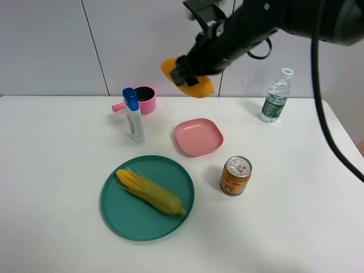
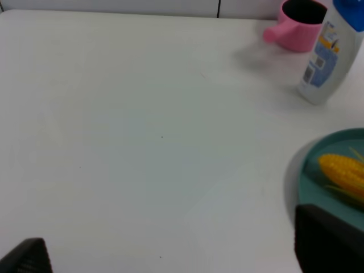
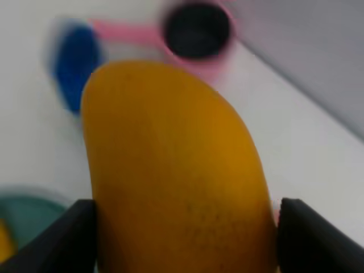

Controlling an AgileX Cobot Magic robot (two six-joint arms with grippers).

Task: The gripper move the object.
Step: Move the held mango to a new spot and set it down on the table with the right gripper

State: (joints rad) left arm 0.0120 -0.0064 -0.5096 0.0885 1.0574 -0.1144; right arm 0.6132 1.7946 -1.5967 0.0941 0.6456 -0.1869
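My right gripper (image 1: 190,75) is shut on the orange-yellow mango (image 1: 187,79) and holds it high above the back of the table, over the space between the pink cup and the pink plate. In the right wrist view the mango (image 3: 170,170) fills the frame between the two black fingers (image 3: 68,239). My left gripper (image 2: 170,256) shows only as two black fingertips (image 2: 327,239) wide apart at the frame's lower edge, open and empty over bare table.
A pink square plate (image 1: 198,136) lies mid-table. A teal round plate (image 1: 122,213) holds a corn cob (image 1: 151,192). A pink cup (image 1: 142,100), a white bottle with blue cap (image 1: 133,116), an orange can (image 1: 235,176) and a water bottle (image 1: 276,96) stand around.
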